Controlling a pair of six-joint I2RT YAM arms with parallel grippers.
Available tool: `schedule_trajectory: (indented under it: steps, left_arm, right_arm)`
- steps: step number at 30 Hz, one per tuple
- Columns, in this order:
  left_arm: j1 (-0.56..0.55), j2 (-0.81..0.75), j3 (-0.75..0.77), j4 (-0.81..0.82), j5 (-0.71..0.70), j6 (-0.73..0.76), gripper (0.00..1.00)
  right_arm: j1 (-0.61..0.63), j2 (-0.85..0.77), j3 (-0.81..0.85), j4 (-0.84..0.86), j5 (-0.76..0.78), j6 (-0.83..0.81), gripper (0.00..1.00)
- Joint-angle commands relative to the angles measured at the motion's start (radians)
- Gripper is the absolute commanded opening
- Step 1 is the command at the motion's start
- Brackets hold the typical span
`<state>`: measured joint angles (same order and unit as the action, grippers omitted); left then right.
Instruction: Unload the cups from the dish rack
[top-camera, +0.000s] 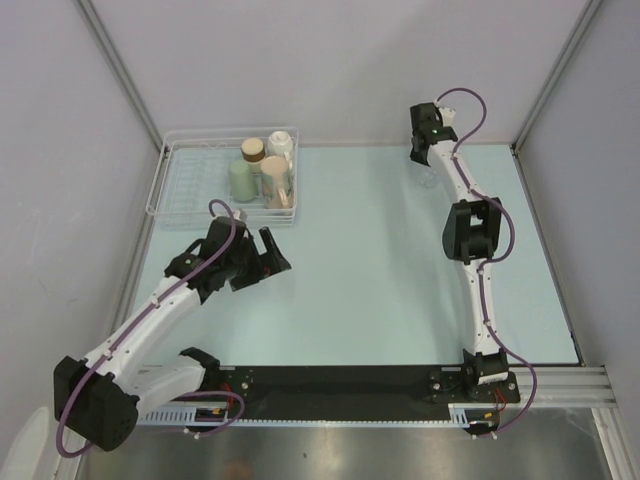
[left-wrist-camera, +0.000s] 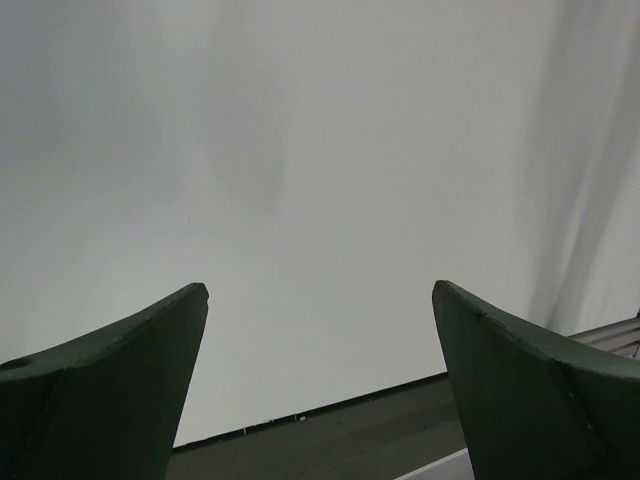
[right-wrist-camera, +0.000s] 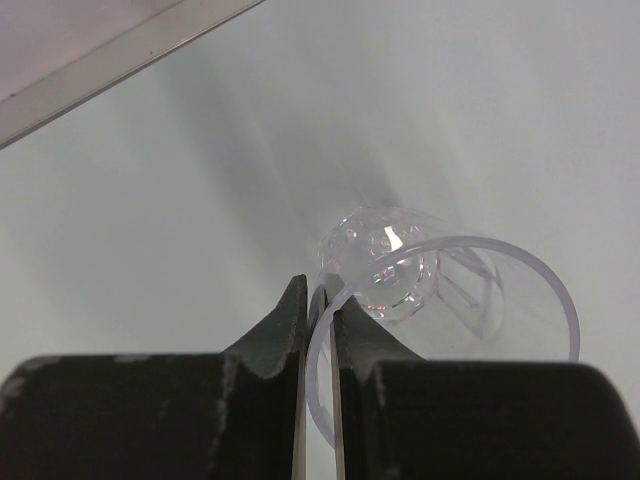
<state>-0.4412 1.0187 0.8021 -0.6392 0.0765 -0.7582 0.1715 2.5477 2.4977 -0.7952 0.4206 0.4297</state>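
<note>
Overhead view of a pale blue-green tabletop (top-camera: 380, 280) with two white and black robot arms mounted at its 6 o'clock edge.

A shallow rectangular dish rack of clear thin grid bars (top-camera: 190, 185) is seen at the 10 o'clock corner of the tabletop. Four small cups are grouped at the rack's 3 o'clock end: a brown-topped cup (top-camera: 253, 150) at 11 o'clock of the group, a white cup (top-camera: 281, 142) at 1 o'clock, a pale green cup (top-camera: 241, 181) at 7 o'clock and a beige cup (top-camera: 276, 181) at 5 o'clock.

The left end effector (top-camera: 268, 262) is held just beyond the rack's 5 o'clock corner, apart from it. Its dark green fingers (left-wrist-camera: 120, 390) are spread wide in the left wrist view and nothing is held between them.

The right arm is stretched to the 1 o'clock part of the tabletop, well apart from the rack. There the right end effector (right-wrist-camera: 318, 300) is clenched on the rim of a clear glass cup (right-wrist-camera: 400, 262), the wall pinched between the two black fingers (right-wrist-camera: 275, 340). The cup's mouth is turned toward the wrist camera. Whether its base rests on the tabletop cannot be told.
</note>
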Motion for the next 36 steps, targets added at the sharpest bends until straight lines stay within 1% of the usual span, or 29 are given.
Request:
schedule_trajectory:
  steps: [1,7,10,14,21,23,25,27,28,30,31,34,36]
  left_arm:
    - [-0.005,0.009,0.011,0.007,-0.011,0.019,1.00]
    - [-0.005,0.006,-0.006,0.009,-0.014,0.008,1.00]
    - [-0.005,0.014,-0.009,0.013,-0.014,0.000,1.00]
    - [-0.007,0.037,-0.011,0.030,0.000,-0.007,1.00]
    - [-0.008,0.069,-0.004,0.042,0.017,-0.012,1.00]
    - [-0.010,0.069,0.000,0.044,0.019,-0.010,1.00]
    - [-0.013,0.069,0.000,0.045,0.017,-0.009,1.00]
    - [-0.014,0.067,0.002,0.047,0.016,-0.007,1.00]
    - [-0.014,0.067,0.000,0.050,0.016,-0.006,1.00]
    - [-0.014,0.070,0.002,0.049,0.016,-0.007,1.00]
    - [-0.016,0.070,0.002,0.050,0.016,-0.006,1.00]
    - [-0.016,0.070,0.003,0.050,0.019,-0.001,1.00]
    - [-0.017,0.069,0.003,0.052,0.016,0.002,1.00]
  right_arm:
    - [-0.023,-0.018,-0.025,0.053,0.043,0.014,0.00]
    - [-0.075,-0.083,-0.128,0.067,0.093,0.009,0.00]
    - [-0.090,-0.093,-0.134,0.044,0.133,-0.005,0.00]
    - [-0.128,-0.115,-0.184,0.030,0.133,0.004,0.00]
    - [-0.164,-0.118,-0.198,0.025,0.076,0.001,0.00]
    - [-0.164,-0.119,-0.197,0.036,0.057,-0.003,0.19]
    - [-0.164,-0.121,-0.194,0.040,0.043,-0.005,0.34]
    - [-0.162,-0.121,-0.189,0.045,0.027,-0.003,0.39]
    - [-0.162,-0.121,-0.188,0.045,0.026,-0.002,0.45]
    - [-0.162,-0.119,-0.184,0.047,0.024,0.000,0.50]
    - [-0.164,-0.121,-0.184,0.047,0.024,0.001,0.55]
    - [-0.159,-0.138,-0.192,0.054,0.026,0.003,0.60]
    - [-0.155,-0.145,-0.194,0.067,0.026,0.001,0.61]
